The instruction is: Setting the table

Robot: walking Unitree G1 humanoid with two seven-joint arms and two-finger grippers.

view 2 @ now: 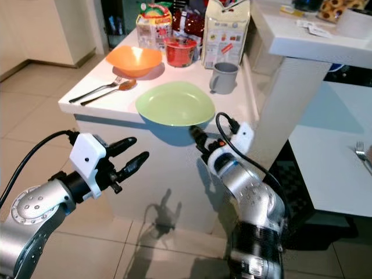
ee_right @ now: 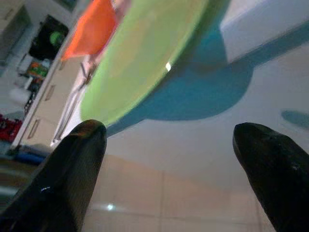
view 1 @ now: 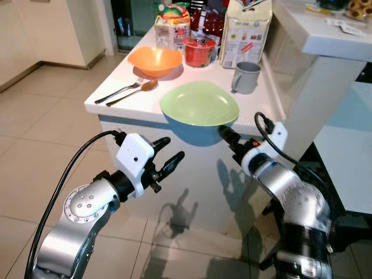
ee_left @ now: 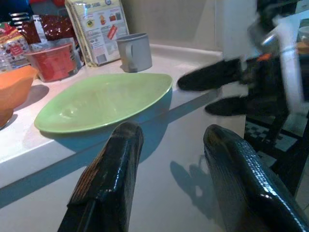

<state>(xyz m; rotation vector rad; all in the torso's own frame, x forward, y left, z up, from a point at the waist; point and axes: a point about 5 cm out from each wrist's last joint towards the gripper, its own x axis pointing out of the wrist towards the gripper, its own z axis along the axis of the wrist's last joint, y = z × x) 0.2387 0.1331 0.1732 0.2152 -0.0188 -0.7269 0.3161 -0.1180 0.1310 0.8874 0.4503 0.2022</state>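
Note:
A pale green plate (view 1: 199,103) lies at the front of the white table (view 1: 120,107), its near rim hanging over the edge. Behind it stand an orange bowl (view 1: 154,60) and a grey mug (view 1: 246,77). A fork (view 1: 119,91) and a spoon (view 1: 133,92) lie side by side at the table's left. My right gripper (view 1: 227,137) is open just under the plate's (ee_right: 145,53) near rim, with nothing between its fingers. My left gripper (view 1: 169,154) is open too, lower and to the left, in front of the table's side.
A red tub (view 1: 200,51) and food cartons (view 1: 246,32) crowd the back of the table. A higher white counter (view 1: 325,35) rises at the right, with a second white surface (view 2: 331,168) below it. Tiled floor (view 1: 35,133) lies open to the left.

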